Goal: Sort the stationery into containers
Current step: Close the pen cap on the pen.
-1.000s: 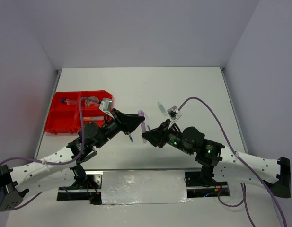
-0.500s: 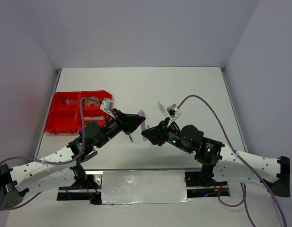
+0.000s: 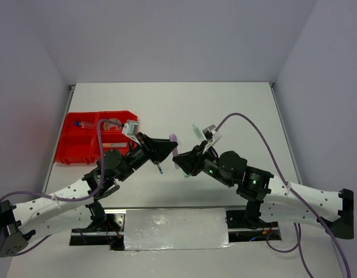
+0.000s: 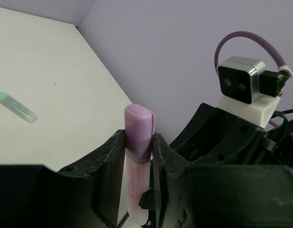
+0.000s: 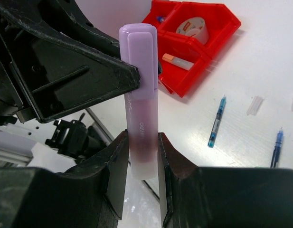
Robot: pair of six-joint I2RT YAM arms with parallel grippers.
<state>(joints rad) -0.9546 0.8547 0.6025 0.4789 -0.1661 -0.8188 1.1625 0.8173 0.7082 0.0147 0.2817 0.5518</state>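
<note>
A purple marker (image 3: 174,145) is held upright in mid-air between both arms. My left gripper (image 4: 137,156) is shut on its cap (image 4: 138,128). My right gripper (image 5: 142,161) is shut on its lower body (image 5: 141,128). In the top view the left gripper (image 3: 168,148) and the right gripper (image 3: 181,163) meet tip to tip over the table's middle. The red tray (image 3: 68,155) lies at the left and holds a tape roll (image 5: 193,27), an orange marker (image 5: 177,61) and a blue pen (image 3: 80,124). A green marker (image 3: 197,132) lies on the table.
Two blue pens (image 5: 216,122) (image 5: 276,147) lie on the table below the grippers, with a small clear cap (image 5: 255,105) beside them. The green marker also shows in the left wrist view (image 4: 15,105). The tray's rim (image 5: 229,21) is beyond the left arm.
My right gripper has moved left and up, closer to the left gripper, along the purple marker. The left arm has barely moved.
</note>
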